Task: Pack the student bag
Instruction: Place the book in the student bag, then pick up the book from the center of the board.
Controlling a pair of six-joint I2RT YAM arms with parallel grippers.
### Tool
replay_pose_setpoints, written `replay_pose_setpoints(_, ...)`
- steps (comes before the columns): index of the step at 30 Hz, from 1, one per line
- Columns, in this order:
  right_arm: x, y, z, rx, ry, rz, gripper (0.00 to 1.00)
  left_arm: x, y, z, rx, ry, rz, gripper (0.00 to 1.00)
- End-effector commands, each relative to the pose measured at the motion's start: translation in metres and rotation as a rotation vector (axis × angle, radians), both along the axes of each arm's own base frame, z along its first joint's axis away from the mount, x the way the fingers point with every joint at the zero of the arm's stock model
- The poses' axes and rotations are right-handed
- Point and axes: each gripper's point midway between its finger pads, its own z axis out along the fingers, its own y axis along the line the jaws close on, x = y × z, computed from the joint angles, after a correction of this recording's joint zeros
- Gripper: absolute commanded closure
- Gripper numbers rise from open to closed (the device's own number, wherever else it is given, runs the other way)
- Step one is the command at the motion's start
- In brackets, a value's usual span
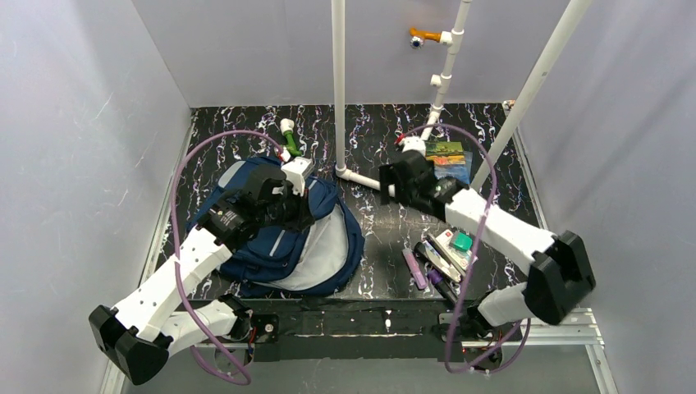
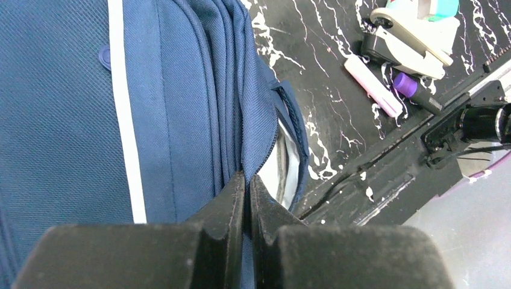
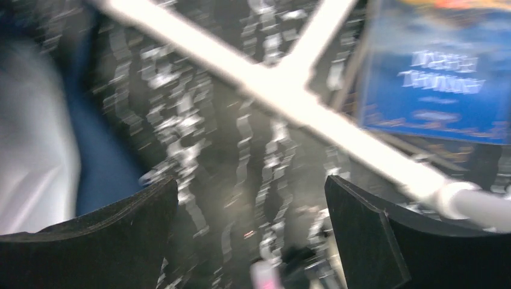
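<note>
The student bag [image 1: 271, 238], navy blue with a pale grey lining showing at its open mouth, lies on the left half of the table. My left gripper [image 1: 302, 209] sits on top of it. In the left wrist view this gripper [image 2: 247, 183] is shut on a fold of the bag's [image 2: 181, 90] blue fabric beside the zip opening. My right gripper [image 1: 386, 187] hovers over the table's middle, right of the bag. It [image 3: 250, 205] stands wide open with nothing between the fingers, and its view is blurred.
A white pipe frame [image 1: 339, 90] rises from the table centre, and a piece of it [image 3: 289, 96] crosses just beyond the right gripper. A blue book [image 1: 450, 160] lies at the back right. A pink highlighter [image 1: 414, 268], a purple marker [image 2: 413, 90] and a stapler [image 2: 404, 48] lie front right.
</note>
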Motion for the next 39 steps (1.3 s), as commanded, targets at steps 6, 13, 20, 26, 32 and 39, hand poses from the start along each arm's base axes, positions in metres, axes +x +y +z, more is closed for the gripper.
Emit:
replay_pose_setpoints(6,0.110,-0.098,-0.020,-0.459,0.076,-0.225,0.02,-0.013,-0.014,-0.006,-0.138,0.044,-0.007,1.00)
replay_pose_setpoints(13,0.161,-0.102,-0.044,-0.605,0.022,-0.274,0.10,-0.024,-0.019,0.006,-0.174,0.032,-0.075,1.00)
replay_pose_setpoints(20,0.175,-0.111,-0.062,-0.730,0.006,-0.271,0.13,-0.025,-0.011,0.016,-0.168,-0.029,-0.075,1.00)
replay_pose_setpoints(26,0.193,-0.114,-0.069,-0.798,-0.029,-0.293,0.18,-0.025,-0.013,0.020,-0.172,-0.040,-0.091,1.00)
replay_pose_setpoints(32,0.203,-0.123,-0.072,-0.873,-0.049,-0.325,0.31,-0.023,-0.016,0.019,-0.178,-0.034,-0.095,1.00)
replay_pose_setpoints(39,0.211,-0.117,-0.069,-0.861,-0.076,-0.297,0.70,-0.022,-0.021,0.012,-0.188,-0.008,-0.096,1.00)
